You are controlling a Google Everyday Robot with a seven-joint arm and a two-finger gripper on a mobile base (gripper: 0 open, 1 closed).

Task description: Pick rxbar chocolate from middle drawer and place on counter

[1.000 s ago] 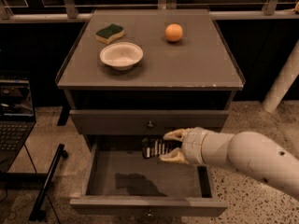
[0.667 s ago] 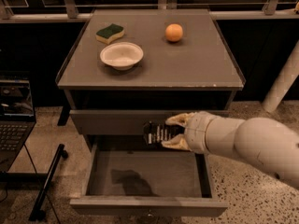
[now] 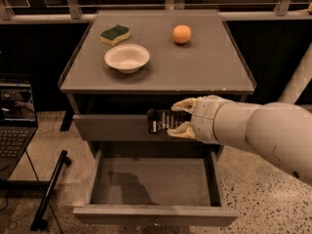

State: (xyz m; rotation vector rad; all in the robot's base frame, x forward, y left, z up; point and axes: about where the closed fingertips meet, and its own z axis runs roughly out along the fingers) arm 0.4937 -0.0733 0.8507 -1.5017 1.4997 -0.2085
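The carry step is in hand: the gripper (image 3: 178, 117) is clenched on the rxbar chocolate (image 3: 160, 121), its two pale fingers (image 3: 183, 104) pinching the right end of the black wrapper from above and below, so the bar juts out to the left with its printed face toward the camera. The bar hangs in the air just below the counter (image 3: 204, 69), near the middle of its front edge and in front of the closed drawer front (image 3: 109, 127), above the middle drawer (image 3: 156, 182), which stands pulled out with a bare grey tray. So the pick looks done and the placing is not yet done. On the counter a sponge (image 3: 115, 34) lies near the back-left corner, a white bowl (image 3: 126, 57) sits just in front of it on the left half, and an orange (image 3: 182, 33) rests toward the back edge, right of centre. The next move, as I judge it, calls for raising the bar above the front edge, carrying it in over the top, and lowering it onto the bare patch toward the front-right corner before the fingers let go; the free left end of the bar must pass the edge without catching
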